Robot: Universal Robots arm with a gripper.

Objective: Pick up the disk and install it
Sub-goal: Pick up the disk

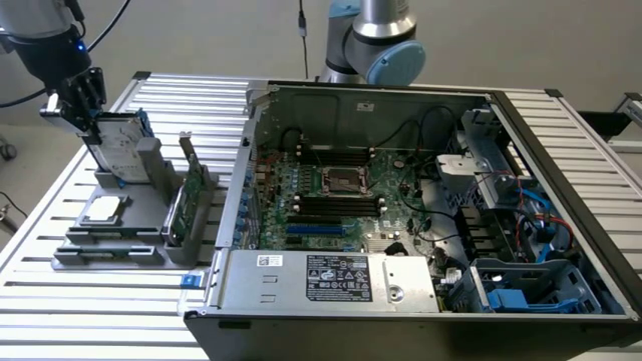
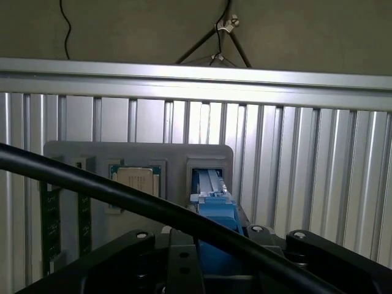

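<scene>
So the gripper (image 1: pixel 89 124) is over at the exterior view's far left, and its fingers are clamped on the top end of the disk (image 1: pixel 122 150). The disk stands on end in the grey holder (image 1: pixel 110 254), leaning a bit, with its bottom end down in the slot. You can see the silver face with a white label and the blue carrier along the edges. There's dark print on that label, but I can't read any of it.

Just in front of the disk, the chip (image 1: pixel 105 209) lies flat in its own pocket in the holder. The green card (image 1: pixel 188 199) stands on edge in the slot on the side nearer the case. The holder sits on a slatted metal table (image 1: pixel 60 308).

The open case (image 1: pixel 592 195) takes up the middle and the exterior view's right. The board (image 1: pixel 336 218) is inside it, with the bare socket roughly at its centre. At the near edge is the PSU (image 1: pixel 401 289), which has a black label full of white marks and logos, plus a small white sticker beside it. Nothing on either is legible to me, so no brand to report. There's blue plastic in the near right corner of the case.

From the wrist view you look straight along the disk's blue end tab, which sits between the black finger mounts. The chip is in the pocket right next to it, and a thick black cable (image 2: pixel 122 202) crosses in front.
</scene>
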